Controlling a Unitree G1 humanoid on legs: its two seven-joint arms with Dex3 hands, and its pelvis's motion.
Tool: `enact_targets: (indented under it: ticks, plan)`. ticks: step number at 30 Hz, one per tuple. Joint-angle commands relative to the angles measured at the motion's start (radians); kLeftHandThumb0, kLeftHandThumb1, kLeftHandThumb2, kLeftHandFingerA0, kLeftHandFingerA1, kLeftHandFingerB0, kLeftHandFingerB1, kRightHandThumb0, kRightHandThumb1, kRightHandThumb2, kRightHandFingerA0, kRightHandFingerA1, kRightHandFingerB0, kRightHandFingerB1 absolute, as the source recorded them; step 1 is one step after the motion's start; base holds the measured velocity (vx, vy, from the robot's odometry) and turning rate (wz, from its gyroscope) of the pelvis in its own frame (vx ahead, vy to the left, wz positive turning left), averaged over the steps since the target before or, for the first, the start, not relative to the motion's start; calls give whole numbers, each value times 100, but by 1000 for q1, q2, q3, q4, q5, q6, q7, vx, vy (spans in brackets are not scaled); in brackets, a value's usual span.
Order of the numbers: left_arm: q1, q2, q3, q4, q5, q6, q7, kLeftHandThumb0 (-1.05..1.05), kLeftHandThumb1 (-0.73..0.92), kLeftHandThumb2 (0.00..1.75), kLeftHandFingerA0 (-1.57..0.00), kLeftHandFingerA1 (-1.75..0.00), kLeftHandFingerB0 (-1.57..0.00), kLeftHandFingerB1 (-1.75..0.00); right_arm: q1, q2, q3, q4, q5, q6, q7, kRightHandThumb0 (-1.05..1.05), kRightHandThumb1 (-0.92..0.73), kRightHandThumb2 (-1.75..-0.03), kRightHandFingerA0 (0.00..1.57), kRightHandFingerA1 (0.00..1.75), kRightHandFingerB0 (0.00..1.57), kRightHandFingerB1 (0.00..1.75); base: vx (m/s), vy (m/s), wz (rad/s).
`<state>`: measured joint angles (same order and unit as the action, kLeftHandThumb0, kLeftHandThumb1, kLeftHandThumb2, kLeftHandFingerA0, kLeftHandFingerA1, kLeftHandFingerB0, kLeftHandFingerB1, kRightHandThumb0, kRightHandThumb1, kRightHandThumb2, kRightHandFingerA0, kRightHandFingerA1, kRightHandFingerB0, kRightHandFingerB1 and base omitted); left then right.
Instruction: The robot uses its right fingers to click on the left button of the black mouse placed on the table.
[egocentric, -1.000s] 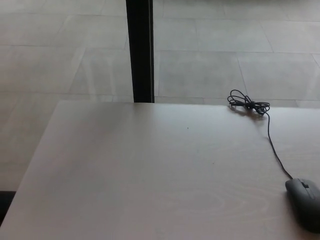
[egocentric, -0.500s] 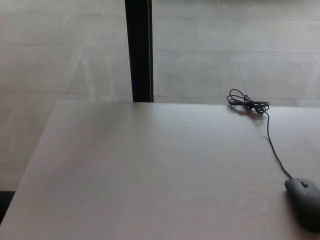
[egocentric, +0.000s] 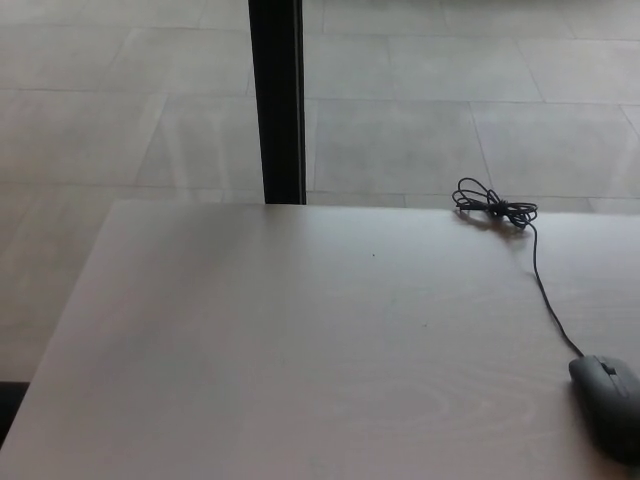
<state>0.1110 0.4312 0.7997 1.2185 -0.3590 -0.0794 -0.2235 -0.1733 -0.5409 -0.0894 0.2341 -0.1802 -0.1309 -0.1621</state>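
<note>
Black mouse (egocentric: 608, 405) lies on the table (egocentric: 300, 350) at four o'clock, cable (egocentric: 520, 250) trailing toward one. Neither hand is visible, so finger state cannot be told.

Black mouse (egocentric: 608, 403) and black cable (egocentric: 520, 240) on pale wood-grain table (egocentric: 300, 350).

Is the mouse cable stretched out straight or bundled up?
Partly bundled. The cable runs from the black mouse toward the table's far edge, where its end sits gathered in a small coil.
</note>
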Motion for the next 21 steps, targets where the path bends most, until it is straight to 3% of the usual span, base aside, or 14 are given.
enact_targets:
  ticks: [1,5,6,7,8,9,10,11,12,13,15,16,17,21]
  plan:
    - [-2,46,0,1,-33,-8,-4,-79,92,73,-54,-58,-41,-44,63,-135,209,-100,-399,42,42,-93,-91,-68,35,46,37,34,0,0,0]
    - [-2,48,-10,0,-23,-6,6,-79,92,74,-56,-57,-42,-43,54,-149,266,-81,-446,53,45,-94,-92,-70,32,45,34,34,0,0,0]
    - [-3,50,-13,0,-20,-12,0,-82,92,76,-55,-60,-40,-45,47,-148,291,-70,-466,61,49,-93,-76,-118,30,53,23,44,0,0,0]
    - [-3,51,-15,0,-18,-14,-2,-82,92,76,-55,-60,-40,-45,44,-149,303,-65,-475,65,50,-93,-76,-118,30,53,23,44,0,0,0]
    - [-5,52,-15,0,-18,-14,2,-80,92,75,-57,-60,-43,-45,40,-152,317,-56,-498,62,35,-93,-92,-71,35,42,36,33,0,0,0]
    - [-7,52,-16,1,-16,-15,9,-80,92,75,-57,-60,-43,-45,33,-157,340,-43,-532,58,10,-93,-92,-71,35,42,36,33,0,0,0]
    - [-14,54,3,7,-38,0,1,-77,76,111,-48,-64,-38,-55,26,-158,364,-34,-550,70,22,-93,-92,-72,32,44,34,33,0,0,0]
    - [-14,52,6,8,-40,-5,0,-85,80,86,-51,-61,-39,-48,23,-161,375,-34,-561,81,30,-92,-77,-121,32,54,24,44,0,0,0]
    - [-14,50,6,8,-41,-7,-1,-85,80,86,-51,-61,-39,-48,23,-166,382,-36,-565,88,32,-92,-77,-121,32,54,24,44,0,0,0]
    - [-12,48,4,7,-39,-8,-1,-77,76,112,-49,-65,-36,-54,25,-167,390,-46,-570,100,37,-94,-92,-71,33,42,34,32,0,0,0]
    - [-13,50,-5,9,-29,-5,14,-83,79,87,-54,-60,-40,-49,13,-170,417,-27,-599,97,13,-95,-92,-72,36,43,39,34,0,0,0]
    - [-12,50,-3,11,-31,-5,6,-83,81,84,-53,-60,-39,-47,9,-169,425,-17,-607,98,1,-92,-77,-121,29,52,38,49,0,0,0]
    - [-12,51,-4,10,-30,-9,2,-85,81,87,-53,-61,-39,-48,3,-168,434,-6,-613,99,-7,-95,-92,-73,34,44,41,34,0,0,0]
    - [-9,51,-9,1,-25,-11,4,-82,92,74,-58,-57,-42,-43,-25,-183,465,20,-648,106,-13,-98,-92,-78,34,41,41,35,0,0,0]
